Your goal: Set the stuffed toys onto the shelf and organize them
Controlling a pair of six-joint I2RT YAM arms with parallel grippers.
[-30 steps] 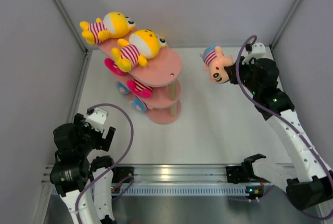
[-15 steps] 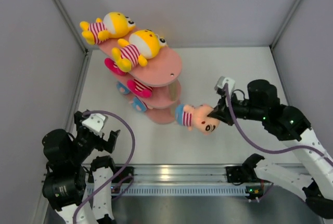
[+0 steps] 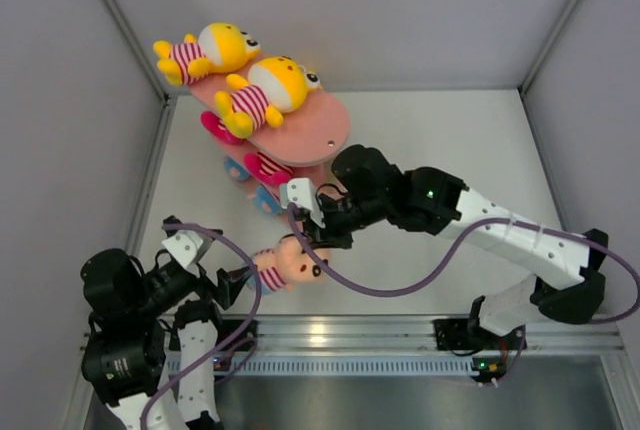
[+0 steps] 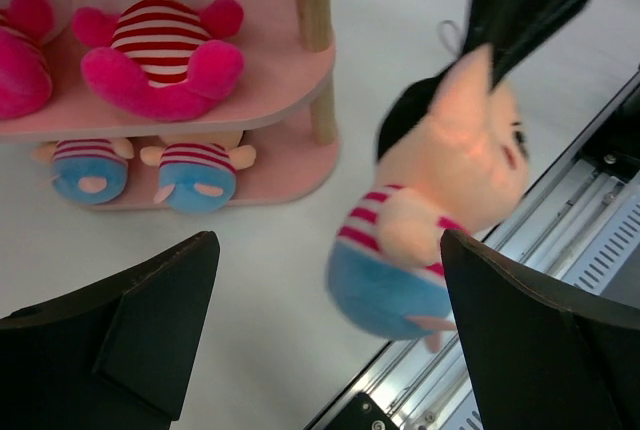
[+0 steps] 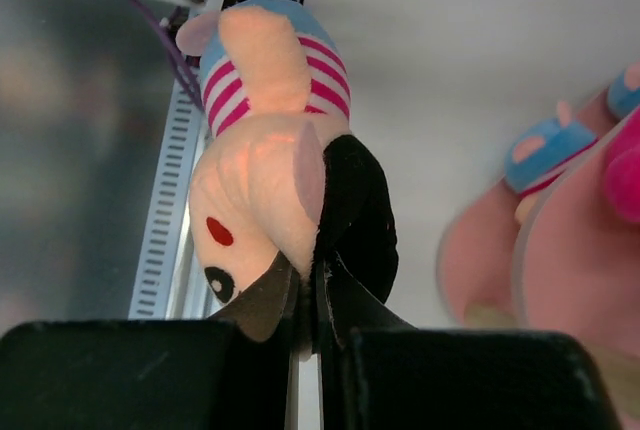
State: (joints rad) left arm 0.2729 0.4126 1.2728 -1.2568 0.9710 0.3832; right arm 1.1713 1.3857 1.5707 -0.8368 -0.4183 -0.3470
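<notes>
Top external: two yellow toys (image 3: 222, 48) (image 3: 268, 87), one shelf (image 3: 320, 125), one beige toy (image 3: 290, 265).

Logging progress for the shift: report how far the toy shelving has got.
Done: two yellow toys lie on the top tier of the shelf, pink toys on the middle, blue ones on the lowest. In hand: the right gripper, shut on the beige toy by its head, dangles it before the open left gripper. Left: shelving that toy.

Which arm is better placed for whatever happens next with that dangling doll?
Probably left: the left gripper stands open, facing the doll close by, which the right gripper pinches by the head.
</notes>
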